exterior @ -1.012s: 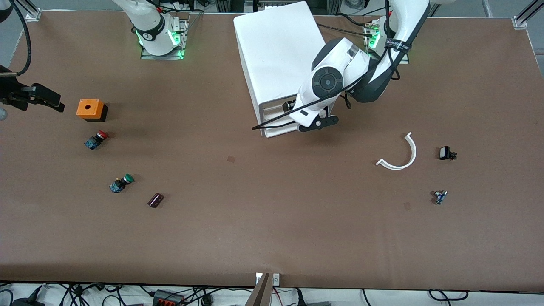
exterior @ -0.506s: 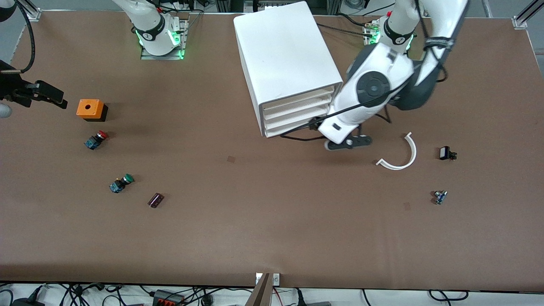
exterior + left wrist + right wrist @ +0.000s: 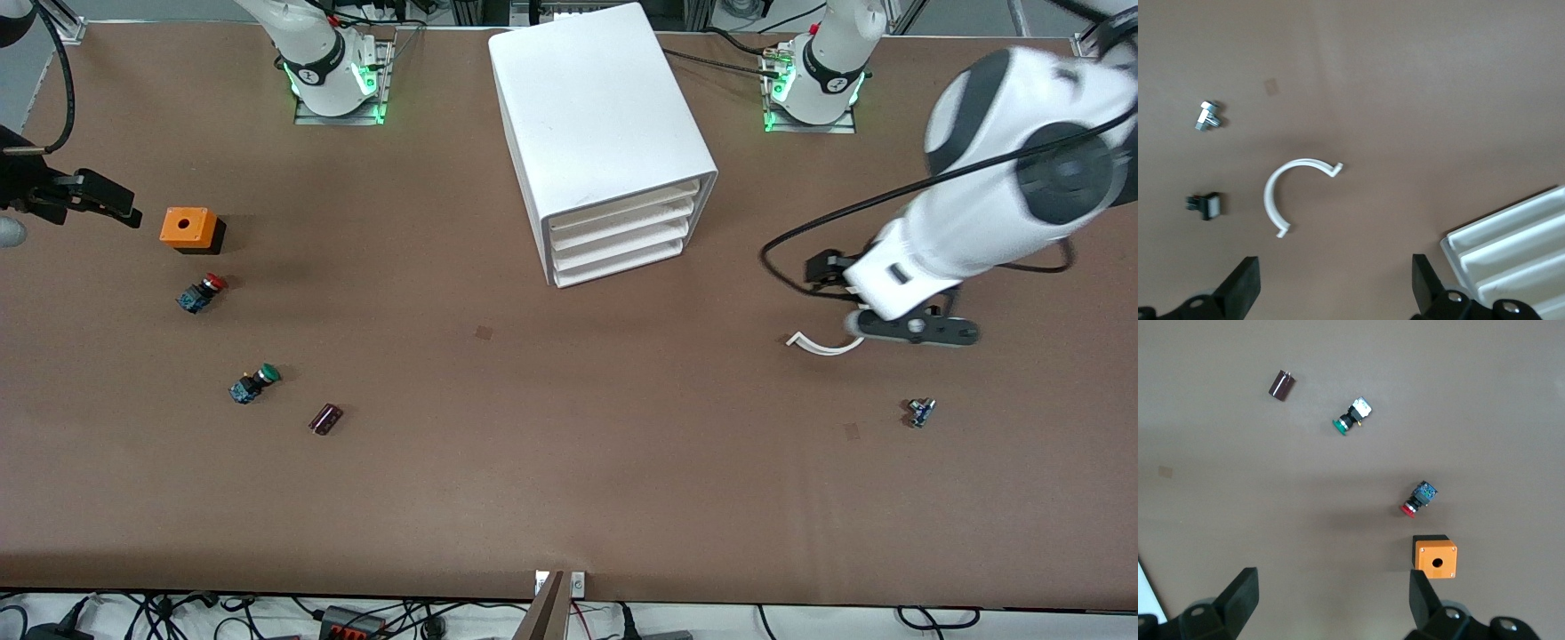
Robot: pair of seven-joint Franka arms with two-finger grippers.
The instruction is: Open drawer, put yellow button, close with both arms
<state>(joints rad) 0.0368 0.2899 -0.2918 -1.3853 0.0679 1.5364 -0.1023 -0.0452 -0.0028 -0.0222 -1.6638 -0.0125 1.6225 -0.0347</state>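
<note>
The white cabinet (image 3: 594,116) stands mid-table near the robots' bases, and its front also shows in the left wrist view (image 3: 1511,247). The top drawer (image 3: 622,206) sits flush with the three below it. The yellow button is out of view. My left gripper (image 3: 911,329) hangs open and empty over a white curved strip (image 3: 822,345) toward the left arm's end. In its wrist view (image 3: 1335,293) the fingers stand wide apart. My right gripper (image 3: 89,200) is open and empty (image 3: 1331,600), above the table beside an orange box (image 3: 188,228).
A red-capped button (image 3: 203,292), a green-capped button (image 3: 253,383) and a dark cylinder (image 3: 325,418) lie toward the right arm's end. A small metal part (image 3: 921,412) and a black clip (image 3: 1207,203) lie near the curved strip (image 3: 1288,193).
My left arm has swung away from the cabinet's front toward its own end of the table, now over the curved strip. The drawer fronts are uncovered. The right gripper has barely moved.
</note>
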